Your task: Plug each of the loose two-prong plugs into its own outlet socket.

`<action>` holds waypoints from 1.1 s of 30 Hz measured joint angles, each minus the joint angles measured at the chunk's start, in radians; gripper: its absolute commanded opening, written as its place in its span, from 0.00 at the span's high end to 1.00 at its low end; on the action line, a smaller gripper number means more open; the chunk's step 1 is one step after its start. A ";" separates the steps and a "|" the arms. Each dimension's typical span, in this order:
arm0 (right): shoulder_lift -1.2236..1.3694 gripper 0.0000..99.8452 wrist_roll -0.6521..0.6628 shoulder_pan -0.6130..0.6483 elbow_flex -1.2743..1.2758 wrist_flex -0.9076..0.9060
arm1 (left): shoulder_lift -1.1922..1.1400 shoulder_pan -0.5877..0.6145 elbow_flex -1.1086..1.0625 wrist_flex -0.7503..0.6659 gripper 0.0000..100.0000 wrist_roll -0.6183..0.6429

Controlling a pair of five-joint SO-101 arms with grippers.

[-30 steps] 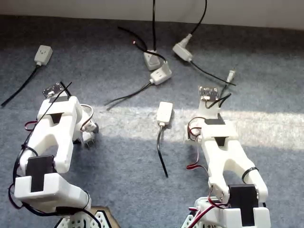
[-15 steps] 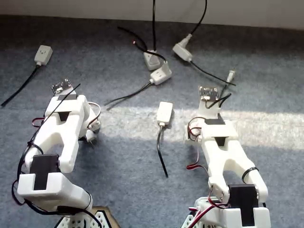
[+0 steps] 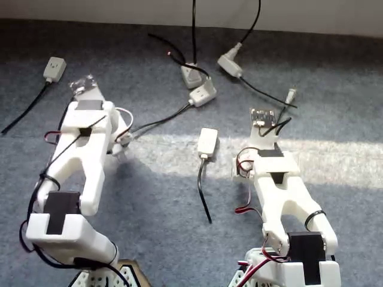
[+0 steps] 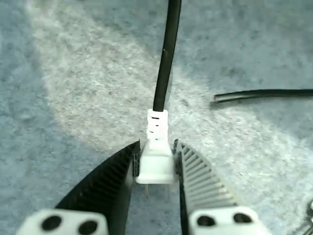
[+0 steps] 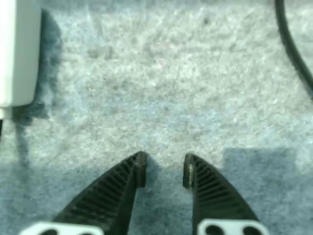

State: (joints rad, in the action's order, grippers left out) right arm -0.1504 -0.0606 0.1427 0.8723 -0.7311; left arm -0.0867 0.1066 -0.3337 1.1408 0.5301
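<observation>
L hand [image 4: 155, 149] clamped on white plug [image 4: 156, 164], prongs facing back at wrist, cord running ahead. R hand [image 5: 164, 169] apart, empty. Carry step, I reckon; next I need the prongs turned toward a socket [image 3: 54, 69] ahead.

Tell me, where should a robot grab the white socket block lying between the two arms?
Probably across its long sides, from above: the socket block lies flat and oblong, its cord leaving the end nearest the arms.
</observation>
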 measured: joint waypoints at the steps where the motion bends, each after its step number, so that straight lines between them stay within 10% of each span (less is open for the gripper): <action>1: 0.000 0.86 0.000 0.000 0.000 0.000 | 0.000 -0.032 0.041 0.034 0.99 0.000; 14: 0.000 0.86 0.000 0.000 0.011 0.040 | 0.000 -0.411 0.535 0.232 0.99 -0.009; 33: -0.003 0.99 0.000 -0.005 0.009 0.058 | -0.002 -0.489 0.611 0.035 0.99 0.068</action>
State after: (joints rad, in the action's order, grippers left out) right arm -0.1534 -0.0606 0.1381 0.8815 -0.6728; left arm -0.0882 -0.3828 0.2770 1.1761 0.5976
